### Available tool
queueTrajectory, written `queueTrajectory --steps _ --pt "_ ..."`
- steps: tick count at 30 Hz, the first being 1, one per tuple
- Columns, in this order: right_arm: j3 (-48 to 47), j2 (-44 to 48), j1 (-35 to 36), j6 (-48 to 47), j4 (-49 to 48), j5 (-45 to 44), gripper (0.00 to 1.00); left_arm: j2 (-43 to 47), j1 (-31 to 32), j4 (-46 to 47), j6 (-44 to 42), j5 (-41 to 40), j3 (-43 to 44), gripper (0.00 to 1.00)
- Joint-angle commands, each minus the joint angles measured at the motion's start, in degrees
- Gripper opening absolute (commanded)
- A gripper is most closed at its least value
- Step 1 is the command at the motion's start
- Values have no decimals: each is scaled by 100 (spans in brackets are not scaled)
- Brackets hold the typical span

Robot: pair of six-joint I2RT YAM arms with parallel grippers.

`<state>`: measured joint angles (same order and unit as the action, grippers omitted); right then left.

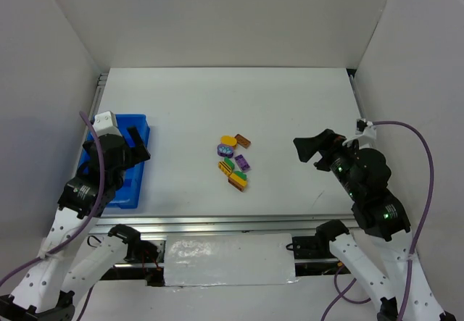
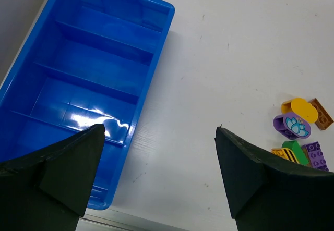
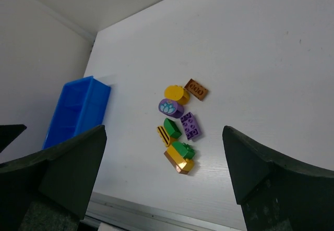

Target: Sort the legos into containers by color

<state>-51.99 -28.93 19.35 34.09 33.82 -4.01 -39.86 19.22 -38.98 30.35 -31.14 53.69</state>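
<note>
The left gripper [image 2: 159,132] hangs with its two black jaws wide apart, and white table [image 2: 219,59] and part of the blue tray show in the gap. The blue tray [image 2: 78,69] lies under and beyond its left jaw, the long side running away from the gripper and the dividers crossing it. The near end of the tray is partly hidden behind that jaw. Beyond the right jaw of this gripper, well apart from the tray, the legos [image 1: 233,161] lie on the table in one loose cluster. In the right wrist view the same cluster sits in the gap between the jaws of the right gripper [image 1: 310,153], down on the table and not touched by either jaw. At the far end of the cluster a yellow round piece [image 3: 176,94] is just beside a brown-orange brick [image 3: 195,89]. A purple round piece [image 3: 170,107] (it has a pale flower print on top) sits against the yellow one. Nearer to the jaws come a purple studded brick [image 3: 190,125], a green piece [image 3: 171,127] and a striped yellow piece [image 3: 163,135]. Nearest of all is a green and yellow-brown stack [image 3: 181,157]. The jaws of the right gripper are also wide apart and grip nothing; it hangs to the right of the cluster.
</note>
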Motion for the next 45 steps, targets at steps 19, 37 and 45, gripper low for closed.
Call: queueTrajectory --steps 19,37,45 --pt "-899 -3854 2272 -674 113 -71 100 57 -121 215 -90 257 142 99" --pt "-1579 -6872 3066 -983 318 -935 84 -22 -138 330 -222 635 106 99" --pt "-962 -6696 3223 -1106 -359 -311 80 -48 -138 356 -266 758 106 99"
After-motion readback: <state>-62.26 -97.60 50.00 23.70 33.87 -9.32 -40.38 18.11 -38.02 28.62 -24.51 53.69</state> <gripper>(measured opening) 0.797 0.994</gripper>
